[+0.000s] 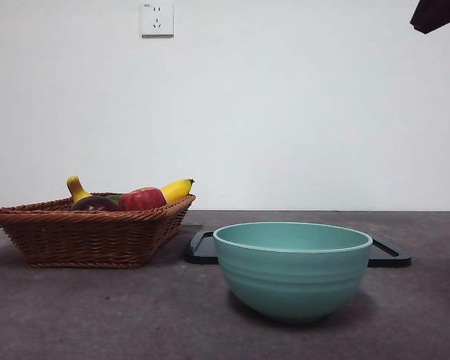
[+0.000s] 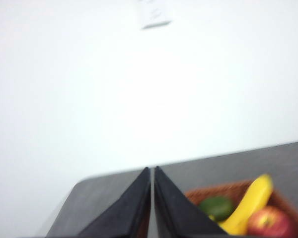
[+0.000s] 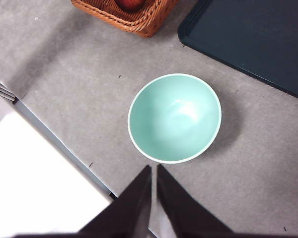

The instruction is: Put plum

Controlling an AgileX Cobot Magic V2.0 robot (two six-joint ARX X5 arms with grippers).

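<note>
The plum [image 1: 95, 203], dark maroon and almost black, lies in a wicker basket [image 1: 90, 236] at the left, beside a red apple [image 1: 142, 199] and a banana [image 1: 176, 189]. It is hidden in both wrist views. My left gripper [image 2: 152, 169] is shut and empty, high above the table near the basket [image 2: 238, 191], where the banana [image 2: 251, 201], the apple [image 2: 269, 222] and a green fruit [image 2: 216, 207] show. My right gripper [image 3: 153, 166] is shut and empty, hanging high to the right of a teal bowl [image 3: 175, 118].
The empty teal bowl [image 1: 292, 270] stands front and centre. A dark flat tray [image 1: 390, 255] lies behind it, also in the right wrist view as the tray [image 3: 253, 39]. A black arm tip [image 1: 435, 13] shows at the top right corner. A wall socket [image 1: 157, 18] is behind.
</note>
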